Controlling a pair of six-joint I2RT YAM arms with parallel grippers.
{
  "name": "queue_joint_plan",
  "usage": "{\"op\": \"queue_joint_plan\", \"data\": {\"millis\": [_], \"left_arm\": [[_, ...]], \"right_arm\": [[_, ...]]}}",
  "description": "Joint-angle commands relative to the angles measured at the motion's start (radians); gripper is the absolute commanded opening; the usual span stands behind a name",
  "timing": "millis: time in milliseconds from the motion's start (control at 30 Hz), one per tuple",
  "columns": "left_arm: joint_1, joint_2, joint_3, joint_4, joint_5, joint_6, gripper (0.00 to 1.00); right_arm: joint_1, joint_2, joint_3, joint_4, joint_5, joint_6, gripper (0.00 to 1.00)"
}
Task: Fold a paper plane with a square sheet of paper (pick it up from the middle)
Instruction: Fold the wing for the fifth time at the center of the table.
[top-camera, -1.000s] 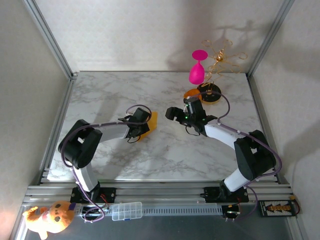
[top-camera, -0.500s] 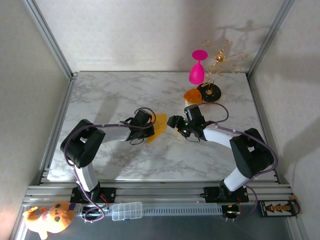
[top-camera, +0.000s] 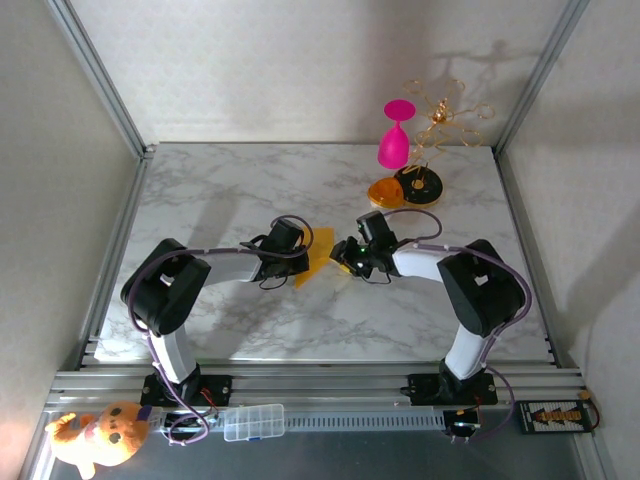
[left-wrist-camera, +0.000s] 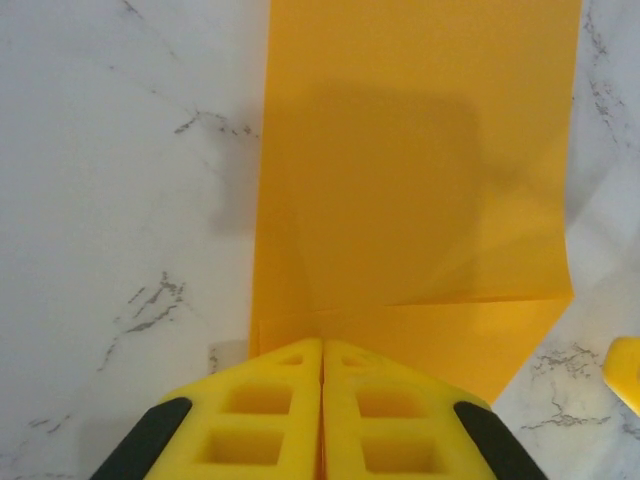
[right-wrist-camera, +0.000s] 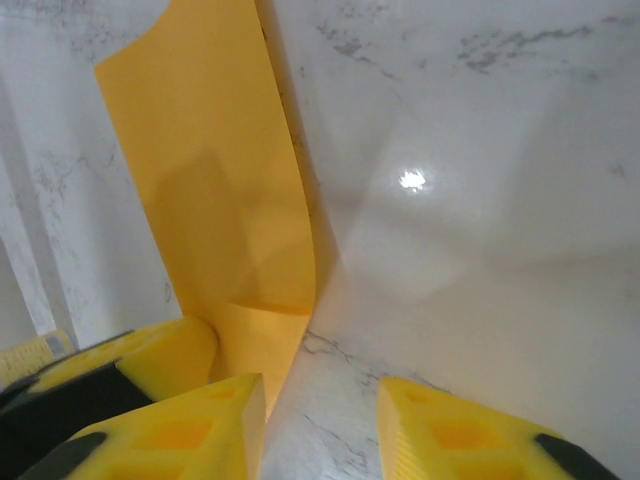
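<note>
The square sheet of paper (top-camera: 320, 258) is yellow-orange, creased, and lying on the marble table (top-camera: 230, 180) at its middle. My left gripper (top-camera: 303, 252) is shut on the sheet's left end; in the left wrist view its fingers (left-wrist-camera: 322, 345) press together on the sheet (left-wrist-camera: 420, 180), which stretches away with one fold line across it. My right gripper (top-camera: 343, 262) is at the sheet's right end. In the right wrist view its jaws (right-wrist-camera: 320, 385) stand apart with a gap, and the sheet's (right-wrist-camera: 215, 180) lower edge lies just inside the left finger (right-wrist-camera: 190, 430).
At the back right stand a pink goblet (top-camera: 393, 140), a gold wire ornament (top-camera: 445, 115), an orange-and-black disc (top-camera: 418, 183) and a small orange-topped cup (top-camera: 384, 190). A plush toy (top-camera: 95, 435) and a clear plastic box (top-camera: 253, 421) lie off the near edge.
The left gripper has carried the paper right. My right gripper has moved down to the paper's right end, and its jaws have narrowed.
</note>
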Motion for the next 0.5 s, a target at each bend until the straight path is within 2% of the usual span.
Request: {"op": "queue_joint_plan", "data": {"millis": [0,267,467], "left_arm": [[-0.011,0.023,-0.010,-0.061,-0.002,0.015,0.08],[-0.011,0.024,-0.012,-0.058,0.000,0.012,0.09],[-0.011,0.023,-0.012,-0.057,0.000,0.011,0.09]], "right_arm": [[0.011,0.041,0.051,0.003,-0.009,0.023,0.33],[0.020,0.104,0.109,0.003,-0.028,0.016,0.31],[0.025,0.136,0.116,0.041,-0.097,0.011,0.31]]}}
